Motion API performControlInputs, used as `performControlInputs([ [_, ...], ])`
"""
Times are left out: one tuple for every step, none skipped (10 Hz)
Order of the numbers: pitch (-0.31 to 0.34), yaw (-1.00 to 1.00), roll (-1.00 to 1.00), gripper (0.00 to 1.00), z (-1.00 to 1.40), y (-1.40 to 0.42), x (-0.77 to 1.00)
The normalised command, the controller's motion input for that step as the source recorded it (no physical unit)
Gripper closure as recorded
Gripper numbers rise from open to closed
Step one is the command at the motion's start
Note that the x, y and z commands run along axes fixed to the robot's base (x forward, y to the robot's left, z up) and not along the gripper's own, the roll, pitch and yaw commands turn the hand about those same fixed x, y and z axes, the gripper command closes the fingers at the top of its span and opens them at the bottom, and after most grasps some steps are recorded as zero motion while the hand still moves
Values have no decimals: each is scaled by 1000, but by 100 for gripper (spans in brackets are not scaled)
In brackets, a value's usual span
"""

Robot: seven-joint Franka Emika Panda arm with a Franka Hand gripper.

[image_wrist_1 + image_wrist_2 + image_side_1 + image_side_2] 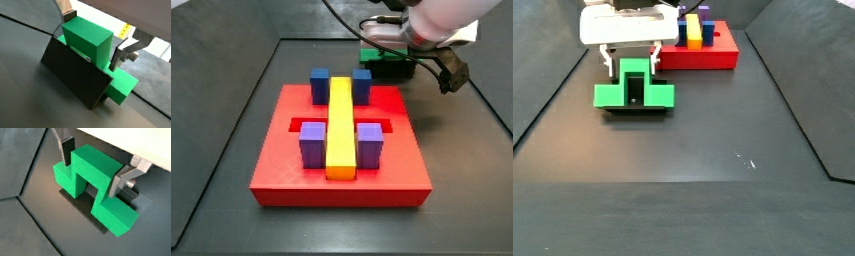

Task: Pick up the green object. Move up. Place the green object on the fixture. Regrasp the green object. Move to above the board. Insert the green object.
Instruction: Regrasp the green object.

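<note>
My claw (97, 170) straddles the green object's (93, 183) raised middle on the fixture (77, 75); fingers are open, not yet pinching.

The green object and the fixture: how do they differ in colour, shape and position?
The green object is bright green; the fixture is dark. The green object is blocky with a raised middle and side arms; the fixture is a thin upright plate on a base. The gripper straddles the green object's raised middle; the fixture stands on the floor. They touch, off the board.

Green object (93, 185) sitting on fixture (77, 75), raised middle between gripper (97, 165) fingers; board (338, 150) lying apart.
</note>
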Motion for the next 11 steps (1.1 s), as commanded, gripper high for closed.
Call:
performControlInputs([
  [0,0,0,100,0,0,0],
  [0,0,0,100,0,0,0],
  [0,0,0,100,0,0,0],
  [0,0,0,100,0,0,0],
  [0,0,0,100,0,0,0],
  [0,0,0,100,0,0,0],
  [0,0,0,100,0,0,0],
  [0,0,0,100,0,0,0],
  [0,0,0,100,0,0,0],
  [0,0,0,100,0,0,0],
  [0,0,0,100,0,0,0],
])
